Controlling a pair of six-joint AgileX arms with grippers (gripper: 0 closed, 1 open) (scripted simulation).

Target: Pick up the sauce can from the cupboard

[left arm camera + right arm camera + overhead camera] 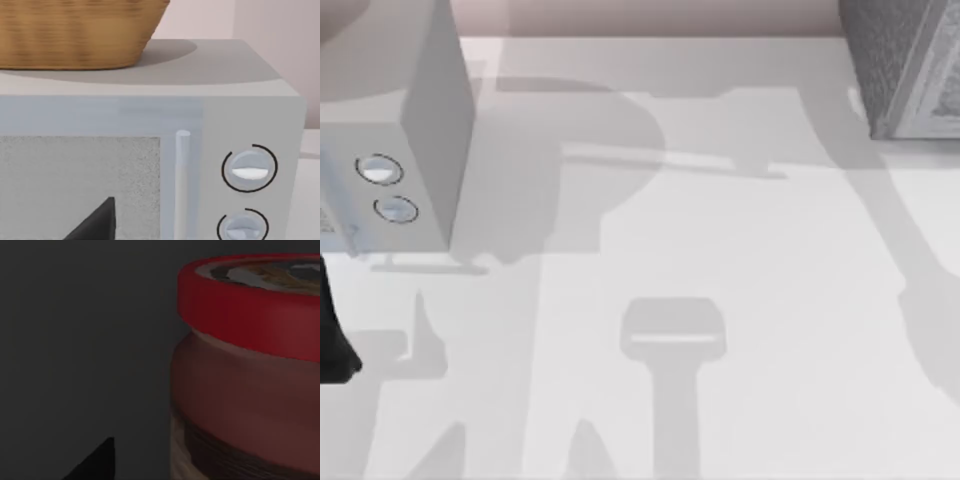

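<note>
The sauce can (250, 365) looms right in front of our right wrist camera, upright in the dim inside of the cupboard (910, 60), which sits at the worktop's (720, 250) far right. We judge the reach done; grip and lift remain. Whether our right end effector is apart or together, we cannot tell. Our left arm idles facing the microwave (150, 150).

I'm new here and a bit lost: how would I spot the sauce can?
Find the dark speckled cupboard at the table's far right corner. In the right wrist view, the sauce can stands upright in a dim space, a small round can with a red rim.
</note>
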